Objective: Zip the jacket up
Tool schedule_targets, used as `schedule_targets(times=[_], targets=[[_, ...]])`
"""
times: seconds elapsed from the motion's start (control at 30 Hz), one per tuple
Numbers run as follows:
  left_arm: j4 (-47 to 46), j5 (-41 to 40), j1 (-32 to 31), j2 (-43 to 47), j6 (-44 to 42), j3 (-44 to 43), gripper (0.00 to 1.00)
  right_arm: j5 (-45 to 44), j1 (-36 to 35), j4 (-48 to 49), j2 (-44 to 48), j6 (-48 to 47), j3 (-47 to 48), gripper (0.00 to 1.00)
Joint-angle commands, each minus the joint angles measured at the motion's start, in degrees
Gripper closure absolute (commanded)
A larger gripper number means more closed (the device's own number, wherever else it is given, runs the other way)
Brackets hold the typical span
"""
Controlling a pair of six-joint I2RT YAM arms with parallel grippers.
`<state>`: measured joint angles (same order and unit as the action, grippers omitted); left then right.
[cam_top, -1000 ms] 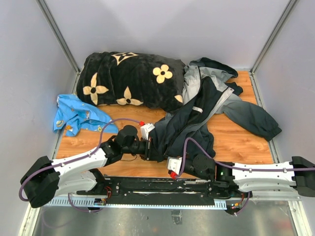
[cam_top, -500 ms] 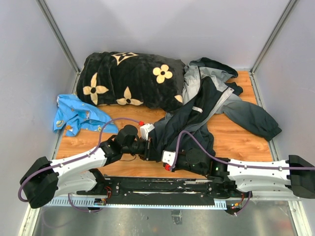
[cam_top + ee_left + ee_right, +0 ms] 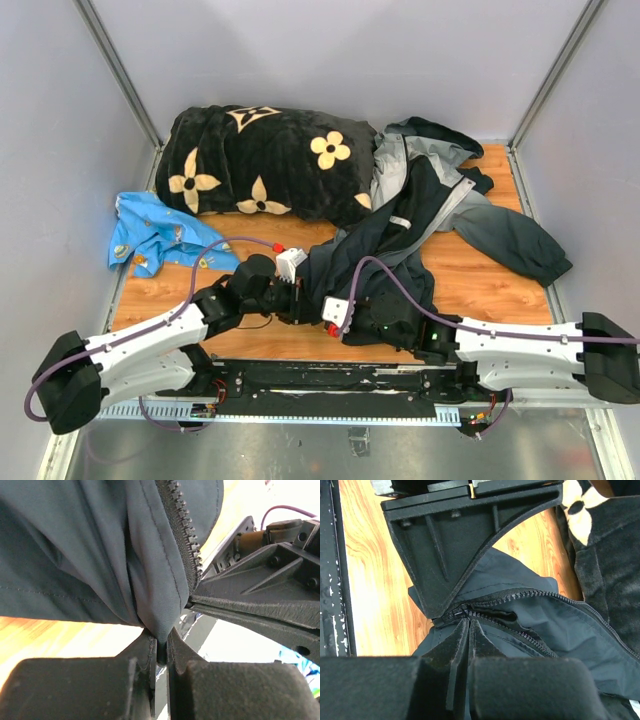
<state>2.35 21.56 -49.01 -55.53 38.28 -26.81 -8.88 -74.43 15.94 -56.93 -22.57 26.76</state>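
Note:
The dark navy and grey jacket (image 3: 410, 230) lies crumpled on the wooden table (image 3: 490, 290), hood at the back right. My left gripper (image 3: 298, 300) is shut on a fold of its dark fabric at the near hem (image 3: 161, 645), beside a row of zipper teeth (image 3: 182, 535). My right gripper (image 3: 322, 318) meets it from the right, fingers shut (image 3: 469, 622), tips touching the zipper where its two rows join at the slider (image 3: 451, 615). No pull tab shows between them. From there the zipper (image 3: 530, 594) runs off open to the right.
A black plush blanket with cream flowers (image 3: 260, 160) is heaped at the back left, touching the jacket. A small blue patterned cloth (image 3: 160, 232) lies at the left edge. Grey walls close in three sides; the arm rail (image 3: 320, 385) runs along the near edge.
My right arm has slid left along the jacket's near hem until its gripper meets the left one. The left arm has shifted slightly, still holding the fabric.

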Motion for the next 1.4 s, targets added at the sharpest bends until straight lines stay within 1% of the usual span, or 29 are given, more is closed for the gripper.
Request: schedule_targets(times=[0.0, 0.1, 0.13, 0.17, 0.2, 0.23, 0.3, 0.37, 0.63, 0.73, 0.8, 0.97, 1.13, 1.37], targets=[[7.98, -6.49, -0.81, 2.86, 2.2, -1.82, 0.92, 2.29, 1.84, 1.04, -3.74, 1.59, 3.38, 0.99], [8.76, -9.39, -0.82, 6.17, 4.58, -1.52, 0.92, 0.96, 1.84, 2.02, -6.71, 4.12, 4.6, 0.99], [10.23, -11.38, -0.78, 7.19, 5.59, -1.61, 0.87, 0.25, 1.84, 2.14, -7.43, 5.03, 5.19, 0.99], [12.33, -13.99, -0.75, 8.39, 6.72, -1.77, 0.78, -0.08, 1.84, 2.28, -8.19, 6.21, 5.83, 0.99], [14.14, -17.05, -0.76, 9.67, 7.89, -1.9, 0.73, -0.2, 1.84, 2.41, -8.91, 7.34, 6.51, 0.99], [16.33, -18.9, -0.73, 11.02, 9.25, -1.97, 0.68, -0.17, 1.84, 2.54, -9.68, 8.73, 7.29, 0.99], [18.69, -21.54, -0.73, 14.87, 11.93, -1.58, 0.56, 0.69, 1.84, 3.37, -11.42, 10.56, 8.6, 0.99], [21.01, -24.25, -0.73, 18.47, 15.19, -1.01, 0.52, 1.18, 1.84, 4.69, -13.04, 12.4, 9.52, 0.99], [26.93, -31.31, -0.74, 33.76, 28.69, 4.16, 0.49, 1.14, 1.84, 4.94, -18.44, 19.47, 14.3, 0.99], [30.3, -34.05, -0.78, 38.29, 30.85, 4.77, 0.49, 0.5, 1.84, 4.71, -19.76, 21.69, 16.0, 0.99], [30.67, -34.38, -0.75, 40.11, 31.35, 5.0, 0.49, 0.12, 1.98, 4.73, -20.62, 22.62, 17.19, 0.99], [26.21, -33.17, -0.75, 40.33, 32.01, 6.8, 0.5, 1.1, 2.95, 3.57, -22.46, 25.09, 20.25, 0.99], [19.66, -33.0, -0.81, 40.65, 34.42, 10.04, 0.55, 1.42, 3.07, 3.22, -22.48, 26.34, 20.29, 0.99], [11.86, -33.47, -0.71, 41.86, 36.29, 13.96, 0.55, 2.65, 3.2, 3.23, -22.17, 27.18, 20.44, 0.99]])
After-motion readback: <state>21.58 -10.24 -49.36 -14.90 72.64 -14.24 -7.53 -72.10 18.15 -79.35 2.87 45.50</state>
